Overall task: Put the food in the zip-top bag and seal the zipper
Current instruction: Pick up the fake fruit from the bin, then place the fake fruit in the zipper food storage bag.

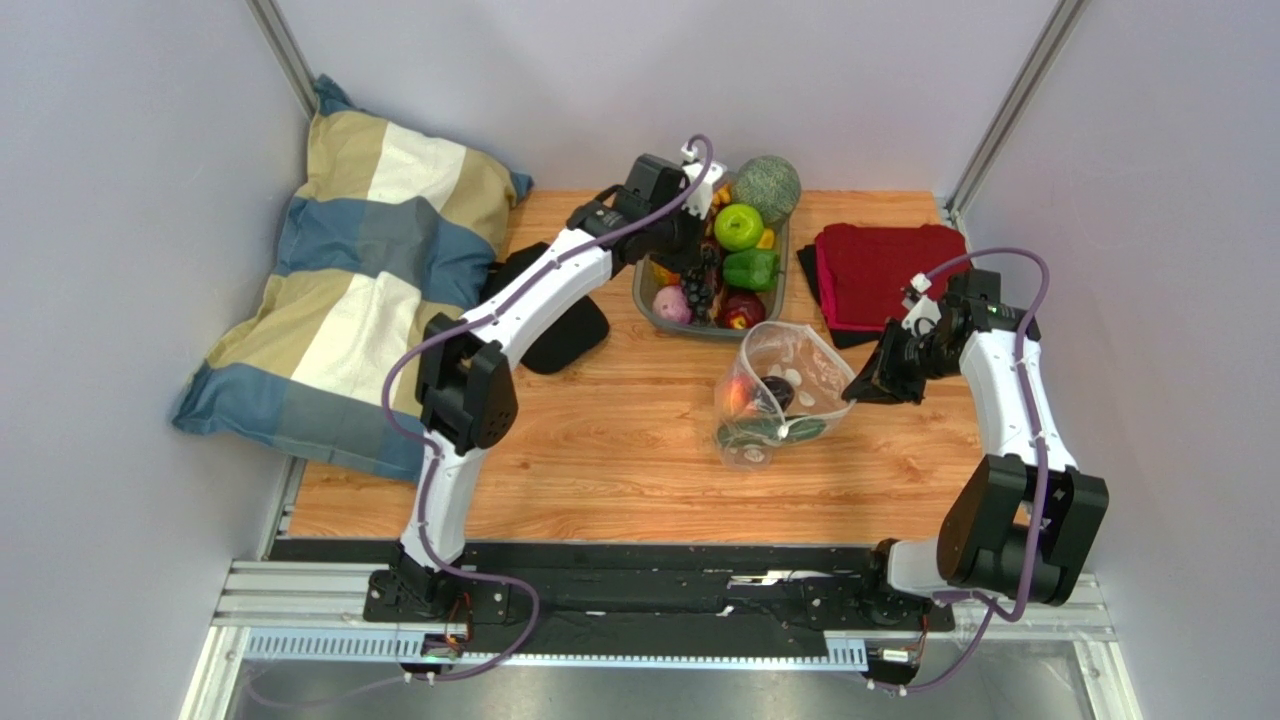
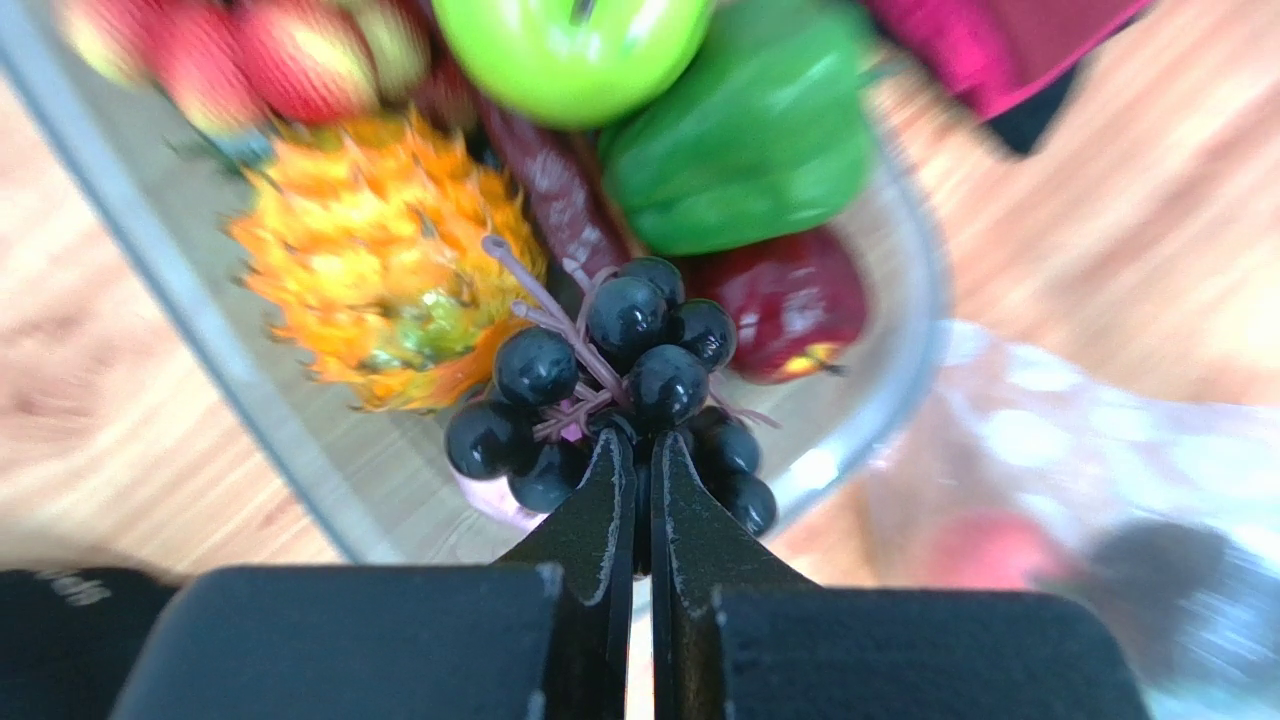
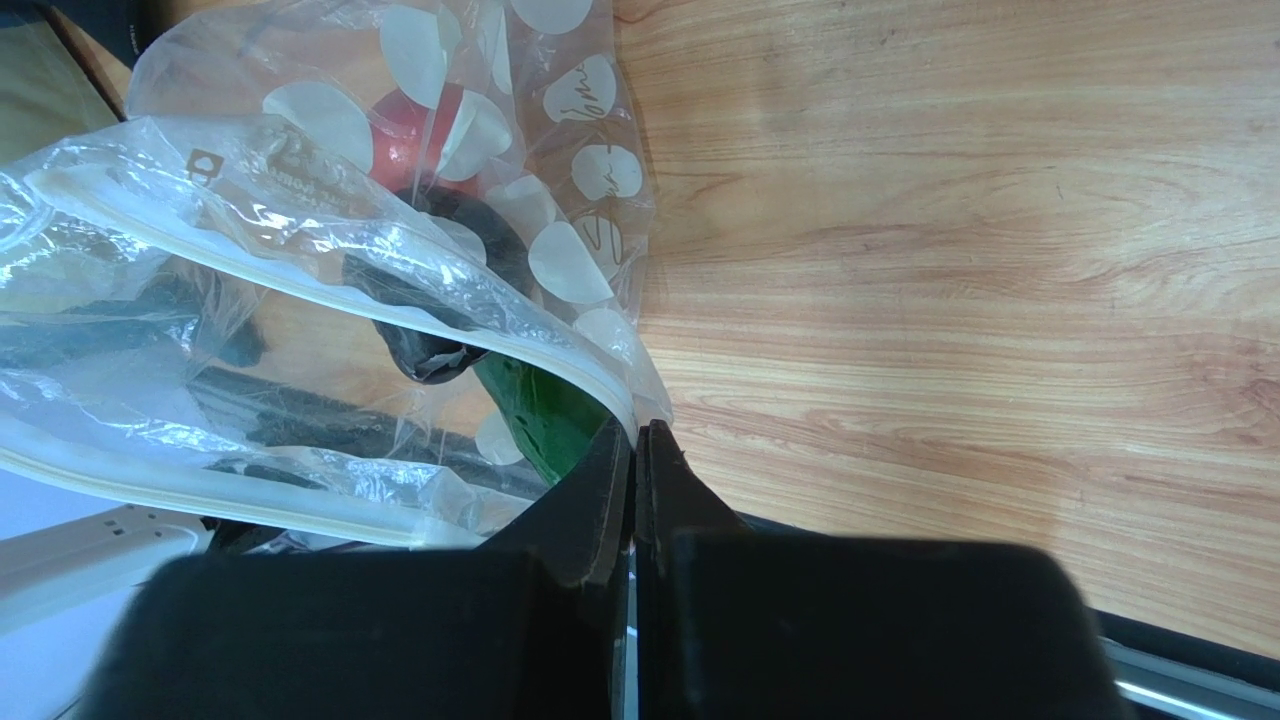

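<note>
Zip-top bag (image 1: 774, 393) lies on the wooden table (image 1: 601, 450), right of centre and just in front of the grey tray (image 1: 649, 308), with its mouth standing open and facing up and toward the right arm. White dots are printed across the clear film. Three items show through it: one red (image 3: 406, 128), one dark (image 3: 436, 345), one green (image 3: 541, 413). Zipper (image 3: 361, 288) runs as a whitish strip along the mouth edge; its two sides are apart, not pressed together. Right gripper (image 3: 634, 450) is pinched tight on the corner of the zip-top bag at the end of that strip, fingers together with only film between them, holding the rim up off the table. Left gripper (image 2: 639, 480) is over the tray, jaws closed on the bunch of black grapes (image 2: 624, 360); fingertips sit among the lower berries near the stem. Cannot tell whether the bunch is resting on the tray's contents or lifted clear; the left wrist view is blurred. Beneath and around the grapes in the tray: an orange spiky fruit (image 2: 376, 285), a green apple (image 2: 571, 53), a green pepper (image 2: 751, 150), a dark red fruit (image 2: 789, 300). A red cloth (image 1: 887, 270) lies on the far right of the table, beyond the right gripper. A striped pillow (image 1: 361, 285) leans at the left edge.
</note>
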`<state>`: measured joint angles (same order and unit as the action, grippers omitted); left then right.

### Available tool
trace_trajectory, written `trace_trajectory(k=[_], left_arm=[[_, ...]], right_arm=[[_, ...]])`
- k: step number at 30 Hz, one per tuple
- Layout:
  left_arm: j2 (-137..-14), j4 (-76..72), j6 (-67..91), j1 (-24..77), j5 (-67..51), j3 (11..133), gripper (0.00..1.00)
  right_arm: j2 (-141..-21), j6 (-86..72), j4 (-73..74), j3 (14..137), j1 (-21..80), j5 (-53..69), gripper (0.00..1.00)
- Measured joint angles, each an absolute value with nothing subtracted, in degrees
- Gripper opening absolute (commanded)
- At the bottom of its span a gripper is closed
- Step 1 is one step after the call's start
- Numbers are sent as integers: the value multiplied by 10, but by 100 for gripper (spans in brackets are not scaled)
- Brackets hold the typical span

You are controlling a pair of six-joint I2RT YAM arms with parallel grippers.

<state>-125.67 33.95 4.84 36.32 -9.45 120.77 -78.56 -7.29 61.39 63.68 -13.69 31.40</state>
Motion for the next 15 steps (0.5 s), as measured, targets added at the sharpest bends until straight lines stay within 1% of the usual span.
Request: trace_trajectory(k=[6,11,15], left_arm=[[-1185,345,51,362,-124,1235,0],[-1149,343,65,363,-164,1278,0],[-1124,345,81,373,-199,1285,0]], right_arm=[[-787,-73,614,637,-137,331,0],[-787,-73,614,637,-135,342,0],[-787,-73,614,641,-130,354,0]])
